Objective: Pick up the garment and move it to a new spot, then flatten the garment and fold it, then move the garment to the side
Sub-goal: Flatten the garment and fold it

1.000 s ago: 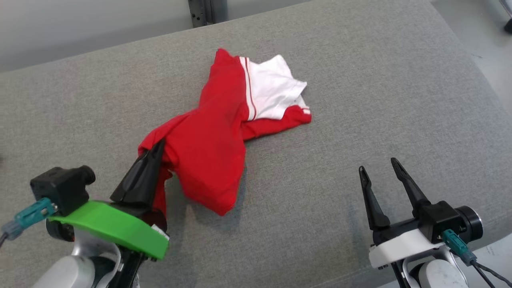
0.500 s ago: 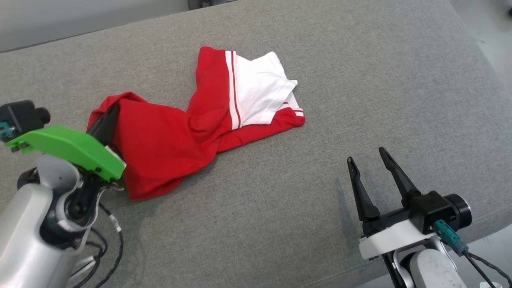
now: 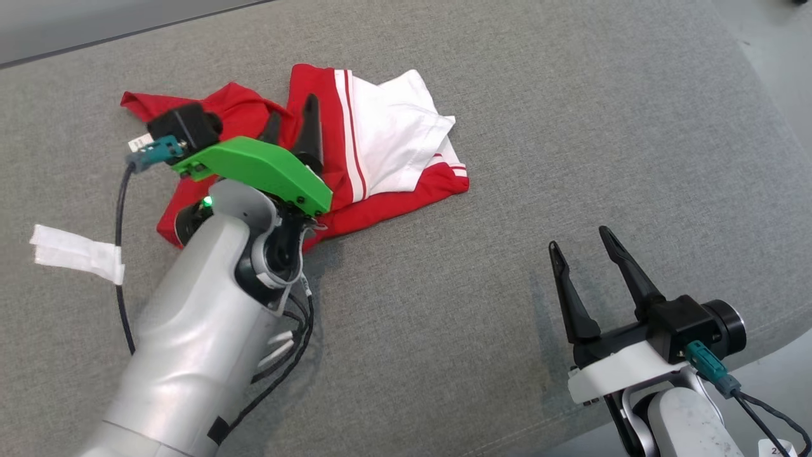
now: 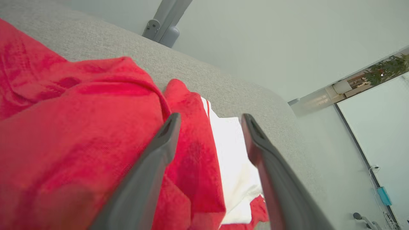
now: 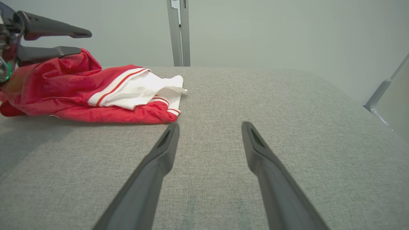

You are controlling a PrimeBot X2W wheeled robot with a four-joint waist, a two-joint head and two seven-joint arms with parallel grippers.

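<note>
1. A grey fabric-covered worktop (image 3: 539, 114) stretches across the head view, with a pale wall behind it in the wrist views.
2. The left tool (image 3: 293, 111) (image 4: 211, 117) is in the upper left of the head view. Its two dark fingers are spread wide and clamp nothing. In the right wrist view it (image 5: 84, 41) shows at the upper left, the lower finger right at the top of the red folds.
3. The garment (image 3: 387, 136) (image 4: 80, 127) (image 5: 80, 92) lies under that tool as a crumpled heap, upper left of centre. Its red cloth is bunched to the left and its white, stripe-edged part is to the right.
4. The right tool (image 3: 579, 238) (image 5: 209, 125) is at the lower right, fingers wide apart and holding nothing, well apart from the garment.
5. A strip of white tape (image 3: 76, 254) is wrapped on the left tool's camera cable at the left edge.
</note>
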